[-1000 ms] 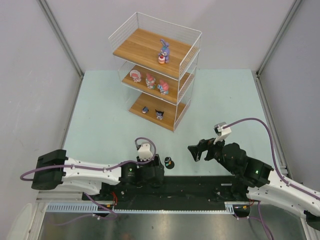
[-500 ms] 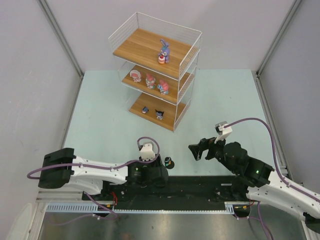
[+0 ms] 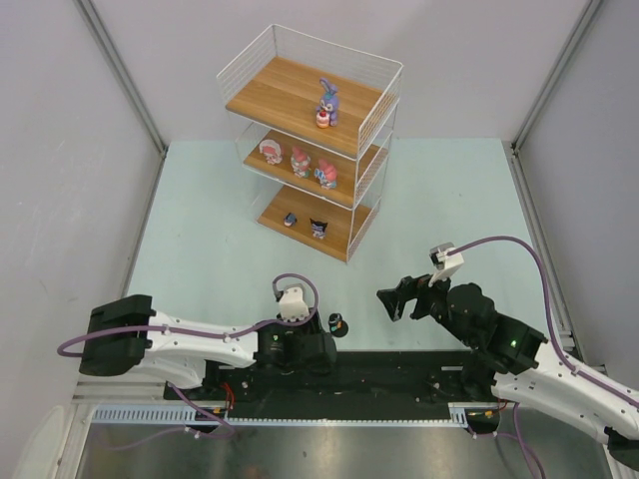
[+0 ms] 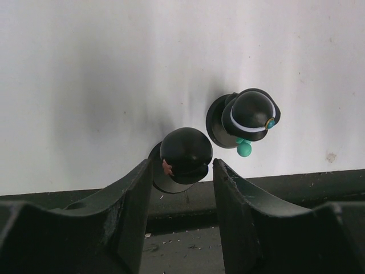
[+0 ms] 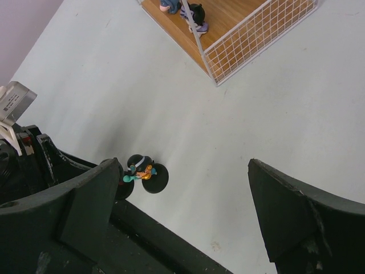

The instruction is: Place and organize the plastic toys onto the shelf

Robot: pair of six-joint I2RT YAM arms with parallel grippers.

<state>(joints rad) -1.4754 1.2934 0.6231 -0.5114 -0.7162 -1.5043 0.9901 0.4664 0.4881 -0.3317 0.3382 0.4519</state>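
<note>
From above, the white-wire shelf with three brown wooden boards (image 3: 275,95) stands well beyond both pincers on the pale green bench (image 3: 210,239), with a purple-blue plastic bunny (image 3: 326,102) on its top board.

In the left wrist view, the left pincer (image 4: 183,165) is spread closely around a dark-haired figurine on a round black base (image 4: 185,151). A white-banded dark figurine (image 4: 249,116) stands just beyond it.

In the right wrist view, the right pincer (image 5: 183,165) gapes wide, gripping nothing.
</note>
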